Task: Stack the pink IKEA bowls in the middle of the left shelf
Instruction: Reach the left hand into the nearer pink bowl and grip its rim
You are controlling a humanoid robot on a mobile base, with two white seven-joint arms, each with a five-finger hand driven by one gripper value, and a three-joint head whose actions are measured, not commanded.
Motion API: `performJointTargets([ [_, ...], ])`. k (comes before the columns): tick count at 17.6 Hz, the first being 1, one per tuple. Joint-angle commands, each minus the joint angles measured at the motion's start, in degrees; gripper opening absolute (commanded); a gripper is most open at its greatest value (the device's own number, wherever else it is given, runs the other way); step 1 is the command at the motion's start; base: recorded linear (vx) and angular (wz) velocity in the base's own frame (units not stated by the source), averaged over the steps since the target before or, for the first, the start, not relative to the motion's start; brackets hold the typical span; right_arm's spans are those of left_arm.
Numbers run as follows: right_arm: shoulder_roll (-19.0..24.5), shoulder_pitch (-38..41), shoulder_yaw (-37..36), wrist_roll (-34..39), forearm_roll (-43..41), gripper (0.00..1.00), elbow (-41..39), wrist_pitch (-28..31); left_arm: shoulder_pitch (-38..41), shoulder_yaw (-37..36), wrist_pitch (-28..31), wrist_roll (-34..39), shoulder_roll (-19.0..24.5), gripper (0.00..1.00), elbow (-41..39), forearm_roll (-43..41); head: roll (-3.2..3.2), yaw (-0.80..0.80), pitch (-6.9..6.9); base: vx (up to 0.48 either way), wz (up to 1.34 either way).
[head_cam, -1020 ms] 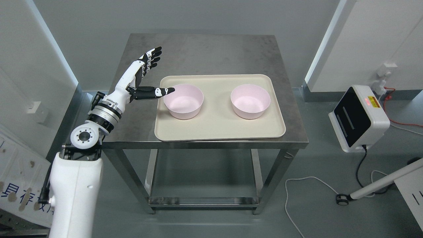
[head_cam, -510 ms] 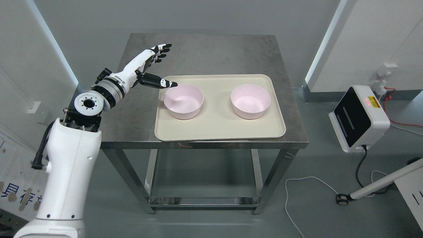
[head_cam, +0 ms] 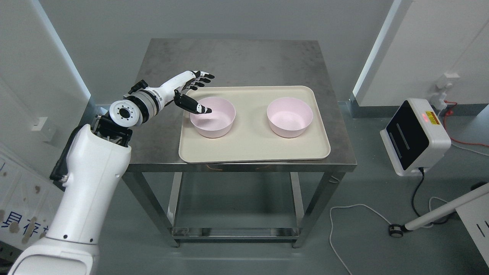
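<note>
Head view. Two pink bowls sit upright on a beige tray (head_cam: 252, 152) atop a steel table (head_cam: 244, 61): the left bowl (head_cam: 214, 120) toward the tray's left end, the right bowl (head_cam: 289, 116) toward its right end, well apart from each other, both with nothing in them. The left hand (head_cam: 187, 89) reaches in from the picture's left and sits at the left bowl's upper-left rim. Hand is spread wide and grips nothing: the four fingers (head_cam: 202, 77) extend nearly straight, above the tray's back-left corner and beyond the bowl, while the thumb (head_cam: 194, 106) angles down, its black-and-white tip over the bowl's opening, just left of its centre. Whether the thumb touches the rim cannot be told from this angle. The right arm does not show. On the floor at right, a white device with a black front panel (head_cam: 414, 137) carries a small yellow label, too small to read. At the lower left edge a panel (head_cam: 15, 214) bears partial dark characters, cut off and not legible.
</note>
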Motion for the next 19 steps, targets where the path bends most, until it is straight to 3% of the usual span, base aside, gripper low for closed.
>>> performJointTargets([
  [1,-1.0,0.0,-0.6,0.0,0.4,1.00,0.0,0.0,-1.1,-7.3,-0.3,0.4,-2.1,0.72,5.6,-6.2,0.00,0.00,0.00,0.000,0.00],
  [6,-1.0,0.0,-0.5,0.0,0.4,1.00,0.0,0.0,-2.1,-7.3,-1.1,3.5,-3.2,0.62,8.1,-9.8,0.00,0.00,0.00,0.000,0.00],
  [10,-1.0,0.0,-0.5,0.0,0.4,1.00,0.0,0.0,-2.5,-7.3,-5.0,3.9,-3.7,0.39,9.2,-11.7,0.00,0.00,0.00,0.000,0.00],
  [16,-1.0,0.0,-0.5,0.0,0.4,1.00,0.0,0.0,-3.8,-7.1,-10.3,4.0,-3.7,0.29,12.6,-17.4,0.00,0.00,0.00,0.000,0.00],
  [19,-1.0,0.0,-0.5,0.0,0.4,1.00,0.0,0.0,-4.8,-6.9,-12.4,5.1,-3.7,0.12,13.0,-17.5,0.00,0.00,0.00,0.000,0.00],
])
